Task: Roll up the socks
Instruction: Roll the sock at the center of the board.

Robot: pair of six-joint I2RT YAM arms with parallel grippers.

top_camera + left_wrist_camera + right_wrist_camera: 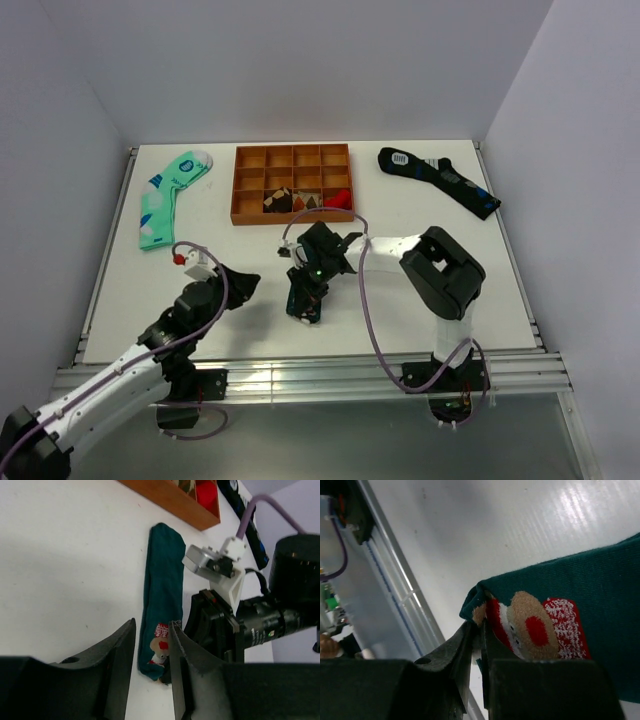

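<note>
Right wrist view: the right end effector (479, 630) is closed tight on the end of the socks (590, 580), pinching the fabric edge just beside the red, white and brown cartoon figure (535, 625). Left wrist view: the left end effector (150, 640) hovers near that same end, jaws partly parted, with nothing seen between them. The socks lie stretched out on the table (450, 290), around its middle toward the near edge, in front of the compartment tray (290, 218). Their long axis runs from near edge to far edge; the figure end points at the near edge, the plain end at the tray. Judged step: starting the roll at the figure end. To do it well, both layers should sit in the pinch, the first turn should be tight and square to the long axis, and the roll should advance toward the tray while the left end effector steadies the fabric.
</note>
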